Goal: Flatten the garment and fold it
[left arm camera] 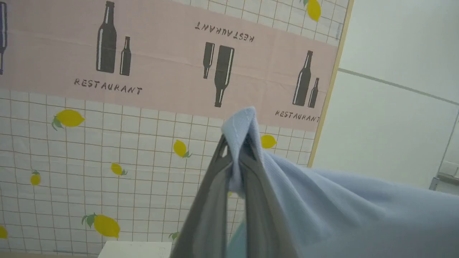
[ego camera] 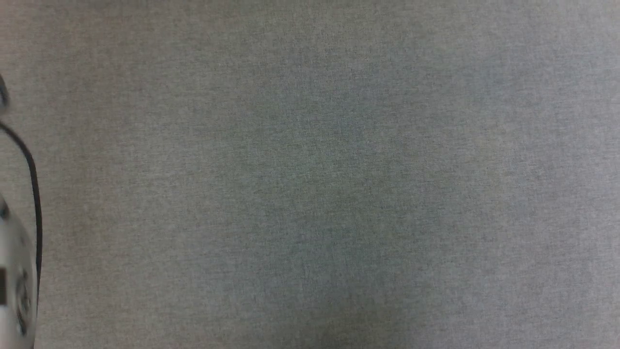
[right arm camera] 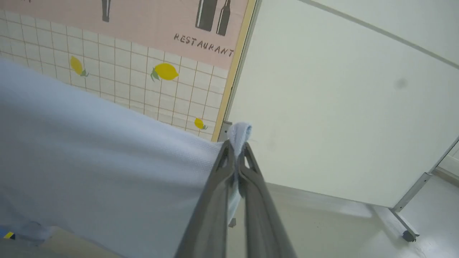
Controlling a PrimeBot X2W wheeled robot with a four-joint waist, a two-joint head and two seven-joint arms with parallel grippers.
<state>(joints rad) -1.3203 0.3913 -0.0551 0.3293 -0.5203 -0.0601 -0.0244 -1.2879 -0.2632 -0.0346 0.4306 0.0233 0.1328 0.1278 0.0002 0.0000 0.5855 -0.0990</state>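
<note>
Blue garment (left arm camera: 340, 208) in both claws (left arm camera: 236, 143) (right arm camera: 236, 147)

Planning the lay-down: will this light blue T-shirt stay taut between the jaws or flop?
Probably floppy: the T-shirt sags in soft folds away from the left jaws. Likely light: the right jaws carry it by a small pinched edge.

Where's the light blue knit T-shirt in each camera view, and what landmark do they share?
Left wrist view: light blue knit T-shirt from centre to lower right, pinched in the left gripper.
Right wrist view: T-shirt at left and lower left, corner pinched in the right gripper.
Head view: a plain grey woven surface; that is the table top, not the T-shirt.
Shared landmark: the lemon-patterned wall panel with pink RESTAURANT band, both wrist views.
</note>
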